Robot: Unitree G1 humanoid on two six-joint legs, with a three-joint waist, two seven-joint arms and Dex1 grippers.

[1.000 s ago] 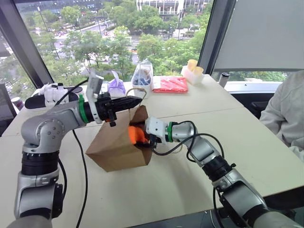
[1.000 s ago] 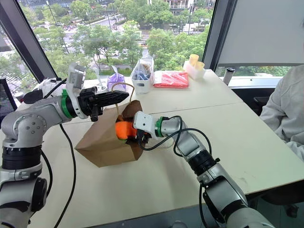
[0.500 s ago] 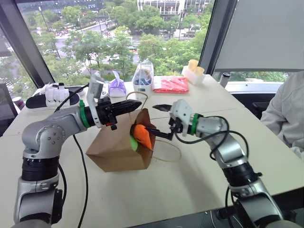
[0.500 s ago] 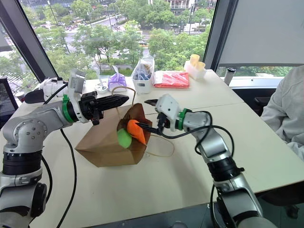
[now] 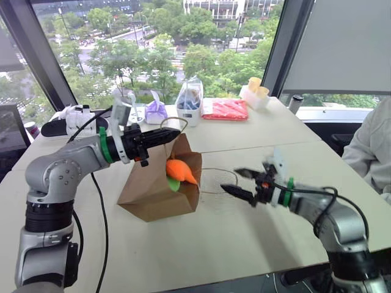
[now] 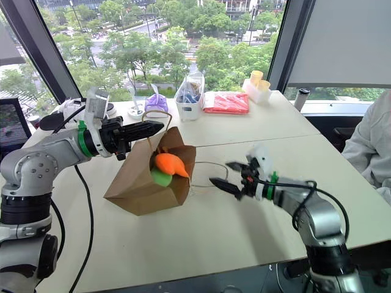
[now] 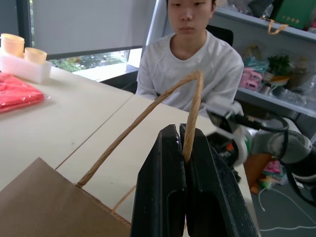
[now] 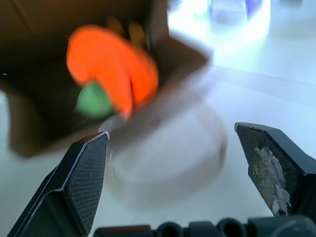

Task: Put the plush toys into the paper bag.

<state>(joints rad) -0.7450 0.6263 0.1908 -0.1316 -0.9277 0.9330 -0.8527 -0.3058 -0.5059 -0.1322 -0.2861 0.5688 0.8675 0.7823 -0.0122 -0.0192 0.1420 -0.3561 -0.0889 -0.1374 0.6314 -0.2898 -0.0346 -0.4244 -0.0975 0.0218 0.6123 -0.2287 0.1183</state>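
Jaws wide, right gripper (image 5: 243, 184) has backed off — orange plush (image 5: 179, 170) seemingly bagged; left gripper (image 7: 183, 148) clamps handle (image 7: 148, 114)

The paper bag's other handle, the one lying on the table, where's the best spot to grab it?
Probably the far curve of the loose handle, where the loop lies flat on the table beside the paper bag. Come from above with the open right gripper and pinch across the thin cord.

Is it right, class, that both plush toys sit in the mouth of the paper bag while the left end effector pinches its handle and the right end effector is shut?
Not quite. The right end effector is open, fingers spread wide, as the right wrist view shows. The rest holds: both plush toys sit in the paper bag, and the left end effector pinches the handle.
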